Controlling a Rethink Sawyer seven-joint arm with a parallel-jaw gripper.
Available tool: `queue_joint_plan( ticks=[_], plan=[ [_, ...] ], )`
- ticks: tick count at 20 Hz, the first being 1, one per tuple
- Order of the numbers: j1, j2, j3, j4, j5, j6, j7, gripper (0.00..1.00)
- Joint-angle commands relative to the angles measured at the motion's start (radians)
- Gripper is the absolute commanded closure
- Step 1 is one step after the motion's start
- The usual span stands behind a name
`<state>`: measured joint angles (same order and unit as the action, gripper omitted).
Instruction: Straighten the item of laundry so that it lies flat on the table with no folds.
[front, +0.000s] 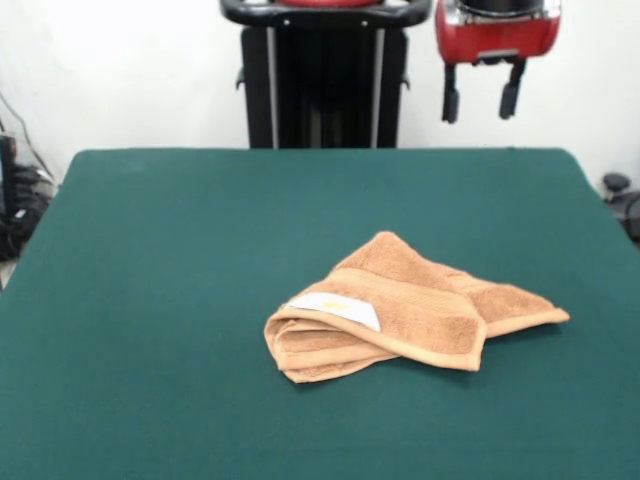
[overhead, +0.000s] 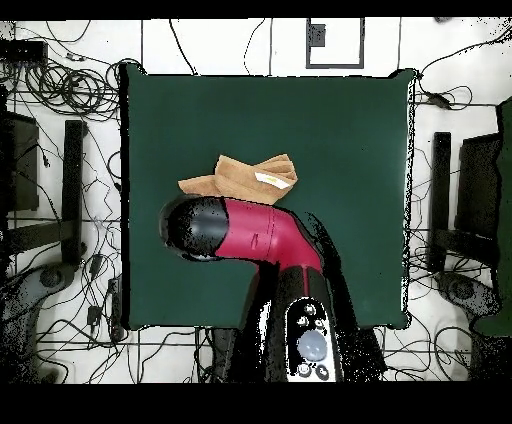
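Here your towel (front: 415, 312) lies folded, long axis across the bench (front: 150, 300), label (front: 335, 309) up; gripper (front: 481, 103) jaws apart above, underlayers hidden.

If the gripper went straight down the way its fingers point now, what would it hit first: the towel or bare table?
Probably bare table. The gripper, fingers apart and pointing down, hangs high behind the towel, which lies nearer the camera. Overhead, the arm's head sits beside the towel, not over it, though depth is uncertain.

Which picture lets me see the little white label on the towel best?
The front view: the white label lies big and clear on the folded towel. The overhead view shows it only as a tiny pale strip.
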<state>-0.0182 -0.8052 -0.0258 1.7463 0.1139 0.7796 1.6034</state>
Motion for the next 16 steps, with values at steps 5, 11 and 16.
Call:
queue_joint_plan(
  ticks=[5,11,16],
  plan=[
    [0.027,0.071,-0.012,-0.112,-0.046,0.248,0.209,0.00],
    [0.022,0.153,-0.023,-0.173,-0.042,0.186,0.243,0.00],
    [0.012,0.247,-0.019,-0.283,-0.054,0.159,0.222,0.00]
  ],
)
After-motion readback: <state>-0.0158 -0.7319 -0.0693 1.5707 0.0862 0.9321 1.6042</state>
